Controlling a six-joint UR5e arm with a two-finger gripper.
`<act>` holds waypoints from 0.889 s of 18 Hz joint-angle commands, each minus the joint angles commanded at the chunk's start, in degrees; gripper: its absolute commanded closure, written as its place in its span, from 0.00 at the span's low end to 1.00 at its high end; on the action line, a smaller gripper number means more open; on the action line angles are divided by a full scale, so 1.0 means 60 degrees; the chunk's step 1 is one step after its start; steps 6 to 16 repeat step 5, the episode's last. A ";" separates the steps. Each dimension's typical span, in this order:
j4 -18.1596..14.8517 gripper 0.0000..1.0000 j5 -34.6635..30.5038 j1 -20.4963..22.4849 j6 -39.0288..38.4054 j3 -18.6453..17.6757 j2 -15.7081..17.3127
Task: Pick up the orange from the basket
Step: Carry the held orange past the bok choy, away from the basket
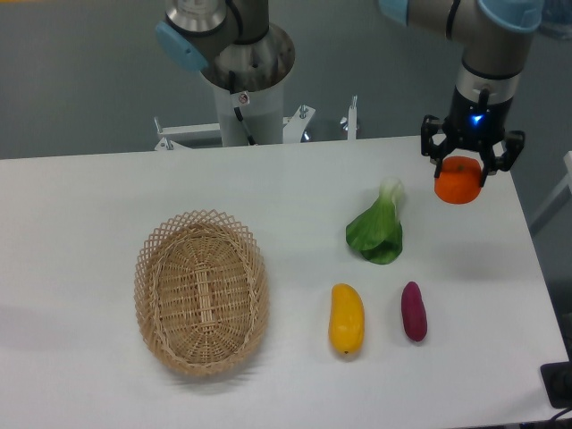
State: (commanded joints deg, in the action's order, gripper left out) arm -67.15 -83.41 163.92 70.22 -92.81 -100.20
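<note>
The orange is a small round bright orange fruit held between the black fingers of my gripper at the back right of the white table. The gripper is shut on it and the fruit hangs well above the tabletop. The basket, an oval tan wicker one with a lacy rim, lies at the front left, far from the gripper, with nothing visible inside it.
A green leafy vegetable lies left of the gripper. A yellow mango-like fruit and a purple sweet potato lie in front of it. The robot base column stands at the back. The table's right edge is close to the gripper.
</note>
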 joint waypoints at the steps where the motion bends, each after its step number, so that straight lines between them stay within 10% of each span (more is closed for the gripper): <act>1: 0.0000 0.37 0.0000 0.0000 0.0000 0.0000 0.0000; 16: 0.0000 0.36 0.0029 0.0029 0.0000 0.0000 -0.0015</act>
